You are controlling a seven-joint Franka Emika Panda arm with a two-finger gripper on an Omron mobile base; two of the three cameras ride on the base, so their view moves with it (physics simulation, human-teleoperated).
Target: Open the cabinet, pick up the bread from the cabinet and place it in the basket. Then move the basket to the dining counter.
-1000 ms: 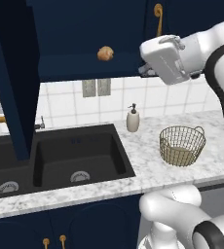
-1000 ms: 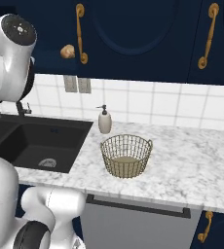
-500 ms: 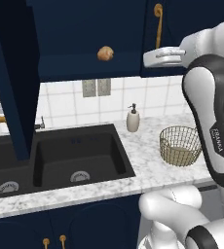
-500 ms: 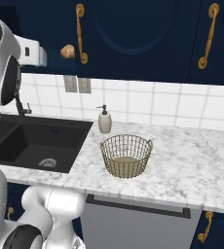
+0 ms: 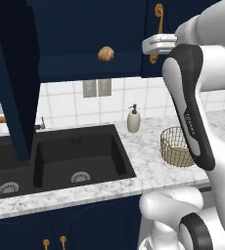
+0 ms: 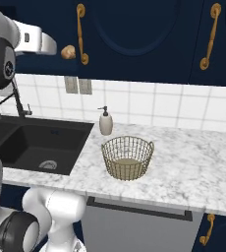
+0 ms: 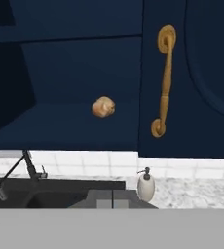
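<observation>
The cabinet (image 5: 85, 53) is standing open on its left side, its dark navy door (image 5: 14, 78) swung out toward the room and hanging edge-on over the black sink (image 5: 60, 156). On the bare shelf inside, the bread (image 5: 105, 53), a small round golden-brown roll, is sitting alone toward the shelf's back, with open room on both sides of it. Just to its right, the next arched-panel door is staying flat and shut, its long brass handle (image 7: 163, 80) running upright beside the opening.

The arm is reaching across at shelf height, and its fingers (image 7: 112, 197) are pressed together, holding nothing, pointing at the roll from well apart.

Below, the white-grey marble surface (image 6: 193, 167) is carrying the basket (image 6: 127, 157), a round tan-gold wire mesh tapering toward its base, standing upright near the front edge, right of the sink's rim. A cream soap dispenser (image 6: 105, 122) is standing behind it, against the pale tiled wall. Wide open marble is stretching away to the basket's right.
</observation>
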